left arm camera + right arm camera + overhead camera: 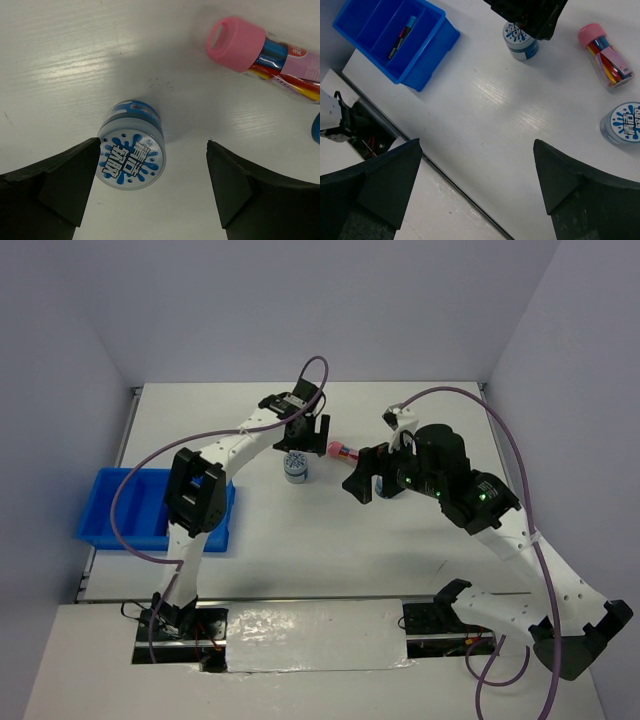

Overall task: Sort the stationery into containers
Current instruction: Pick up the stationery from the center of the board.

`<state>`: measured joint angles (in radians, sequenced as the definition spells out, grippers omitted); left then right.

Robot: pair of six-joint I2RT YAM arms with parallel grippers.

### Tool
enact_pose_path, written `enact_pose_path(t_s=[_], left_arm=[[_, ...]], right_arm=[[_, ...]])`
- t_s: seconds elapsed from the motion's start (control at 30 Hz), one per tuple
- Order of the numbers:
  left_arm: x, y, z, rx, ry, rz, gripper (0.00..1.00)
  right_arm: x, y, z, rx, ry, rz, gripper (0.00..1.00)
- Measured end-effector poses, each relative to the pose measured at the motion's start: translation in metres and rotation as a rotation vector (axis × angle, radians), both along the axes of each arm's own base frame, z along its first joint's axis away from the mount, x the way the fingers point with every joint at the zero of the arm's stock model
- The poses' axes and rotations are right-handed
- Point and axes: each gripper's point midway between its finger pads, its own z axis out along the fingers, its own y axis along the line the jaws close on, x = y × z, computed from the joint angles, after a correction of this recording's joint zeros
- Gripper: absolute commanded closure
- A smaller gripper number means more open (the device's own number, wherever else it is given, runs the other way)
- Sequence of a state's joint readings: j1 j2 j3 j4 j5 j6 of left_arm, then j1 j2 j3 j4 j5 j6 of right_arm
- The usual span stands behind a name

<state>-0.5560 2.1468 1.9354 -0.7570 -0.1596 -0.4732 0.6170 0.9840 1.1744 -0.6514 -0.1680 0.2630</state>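
Observation:
A blue-white jar stands on the white table. In the left wrist view the jar sits just inside my left finger. My left gripper is open above it. A pink capsule case lies to the right of the jar, and shows from above. A second jar stands near the case. My right gripper is open and empty, high over bare table. The blue tray holds a blue-capped highlighter and a thin pen in its middle compartment.
The blue tray sits at the table's left side, partly behind my left arm's elbow. My right arm reaches over the table's right middle and partly hides the second jar from above. The table's near edge and a dark gap show in the right wrist view.

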Motion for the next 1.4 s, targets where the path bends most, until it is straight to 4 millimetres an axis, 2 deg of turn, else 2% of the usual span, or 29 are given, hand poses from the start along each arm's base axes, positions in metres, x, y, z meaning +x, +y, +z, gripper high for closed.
enact_pose_path(t_s=[0.43, 0.97, 1.3, 1.33, 1.4], left_arm=[[-0.005, 0.005, -0.013, 0.068, -0.015, 0.012, 0.01], [-0.006, 0.016, -0.008, 0.1, -0.024, 0.031, 0.01], [-0.012, 0.029, -0.026, 0.124, 0.018, 0.043, 0.01], [-0.012, 0.03, -0.028, 0.125, 0.021, 0.045, 0.02], [-0.013, 0.033, -0.033, 0.123, 0.03, 0.049, 0.13]], right_arm=[[-0.001, 0.007, -0.009, -0.015, 0.027, 0.044, 0.0], [0.001, 0.017, -0.019, -0.017, 0.066, 0.08, 0.0], [0.003, 0.018, -0.024, -0.025, 0.08, 0.081, 0.0], [0.004, 0.018, -0.024, -0.026, 0.082, 0.081, 0.0], [0.004, 0.019, -0.025, -0.028, 0.086, 0.082, 0.0]])
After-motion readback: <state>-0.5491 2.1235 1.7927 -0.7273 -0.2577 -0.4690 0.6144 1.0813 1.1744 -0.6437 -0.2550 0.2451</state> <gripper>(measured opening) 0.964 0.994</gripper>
